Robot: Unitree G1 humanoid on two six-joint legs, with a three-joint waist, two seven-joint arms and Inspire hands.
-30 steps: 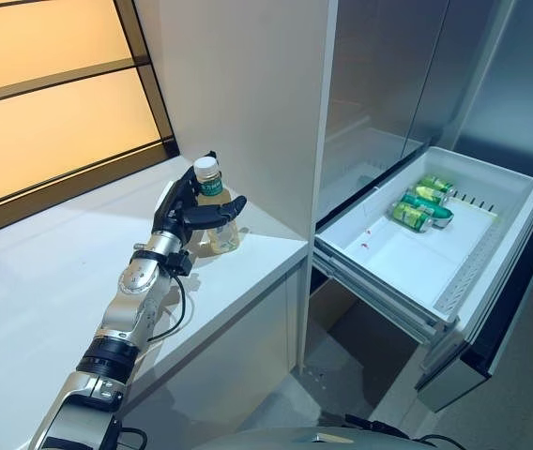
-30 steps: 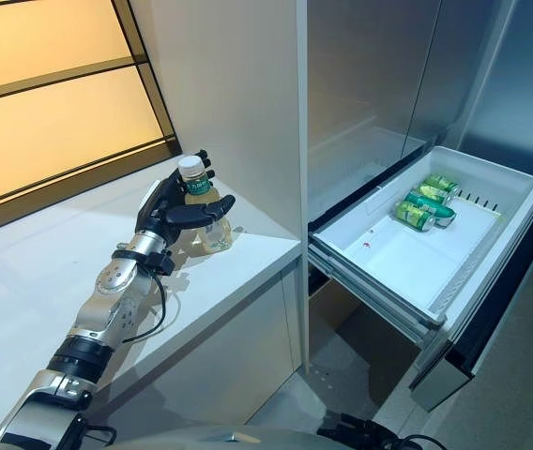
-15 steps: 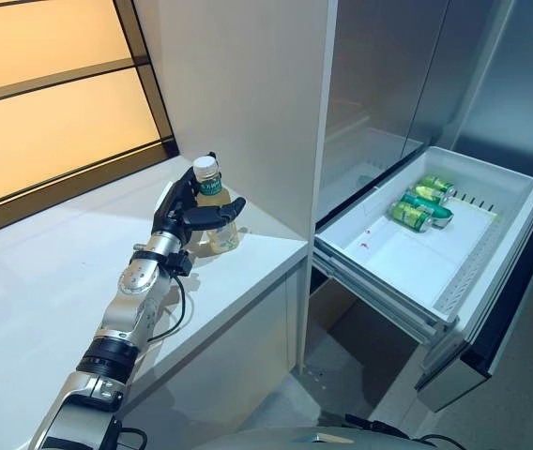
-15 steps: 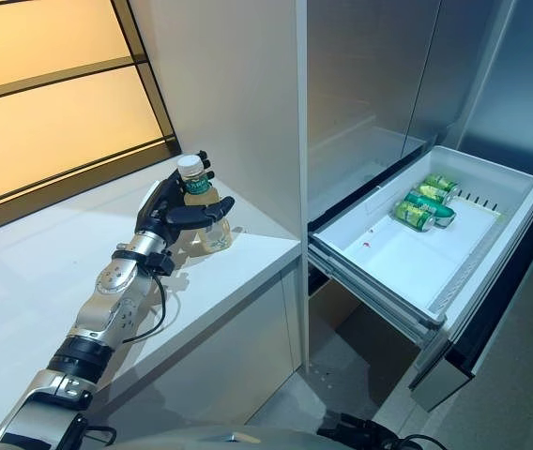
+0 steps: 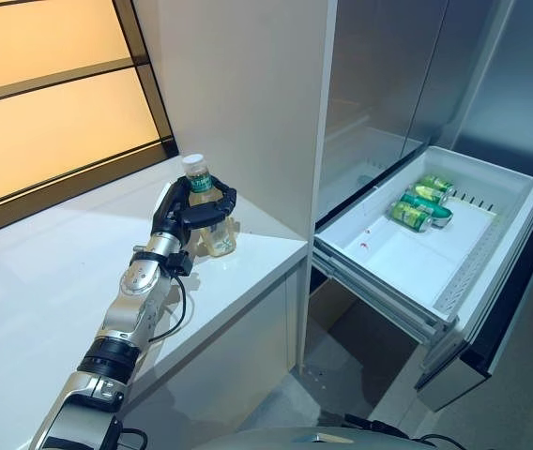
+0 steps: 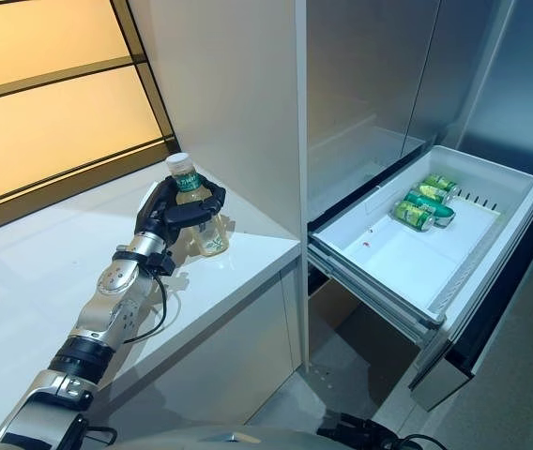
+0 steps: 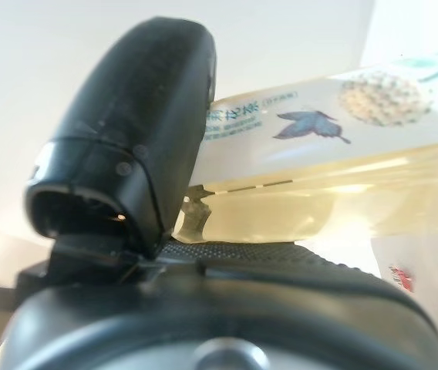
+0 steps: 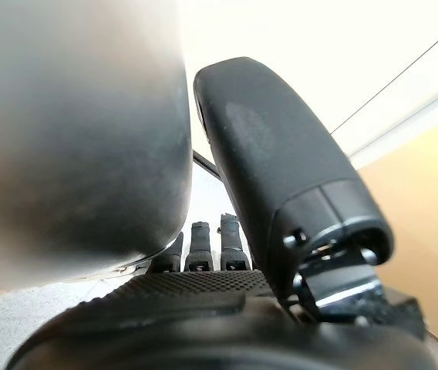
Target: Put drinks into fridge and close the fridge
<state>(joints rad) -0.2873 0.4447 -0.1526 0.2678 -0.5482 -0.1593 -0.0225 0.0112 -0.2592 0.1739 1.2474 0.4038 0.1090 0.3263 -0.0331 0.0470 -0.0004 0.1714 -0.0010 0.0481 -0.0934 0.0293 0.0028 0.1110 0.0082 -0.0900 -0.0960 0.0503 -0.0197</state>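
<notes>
Bottle [image 5: 204, 208] of pale yellow drink, white cap and green neck band, stands upright on your white desk [image 5: 32, 281] beside the tall cabinet wall. Your left hand [image 5: 185, 212] reaches forward with thumb and fingers curled round its body. Since a moment ago the thumb has closed in. Green cans [image 5: 418, 202] lie in the open fridge drawer [image 5: 407, 262]. Your right hand [image 8: 281, 208] shows only in its wrist view; it is open.
</notes>
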